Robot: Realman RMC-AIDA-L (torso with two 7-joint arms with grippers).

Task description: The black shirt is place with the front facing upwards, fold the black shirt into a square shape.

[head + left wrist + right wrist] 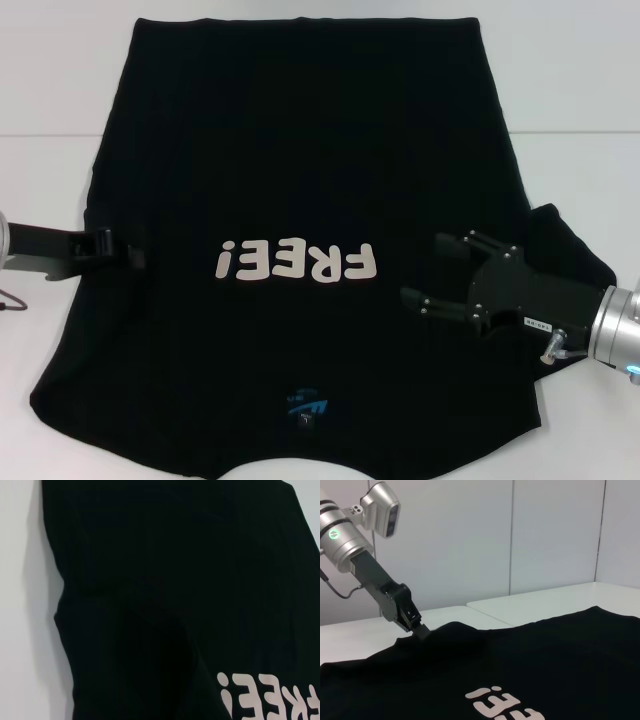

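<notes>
The black shirt [300,150] lies spread front up on the white table [45,170], far wider than either gripper. Its white "FREE!" print [296,262] sits mid-shirt and the blue neck label [306,408] is at the near edge. My left gripper [132,256] is at the shirt's left edge. In the right wrist view the left gripper [420,630] looks shut on a raised fold of the cloth. My right gripper [428,270] hovers open over the shirt's right side, just right of the print, holding nothing. The right sleeve [570,240] pokes out behind it. The left wrist view shows the shirt [175,580] and some white table, and none of its own fingers.
Bare white table shows left [25,630], right and beyond the shirt. A seam between two tabletops [560,133] runs across the far side. Pale wall panels [545,530] stand behind the table. A thin cable [10,303] hangs by the left arm.
</notes>
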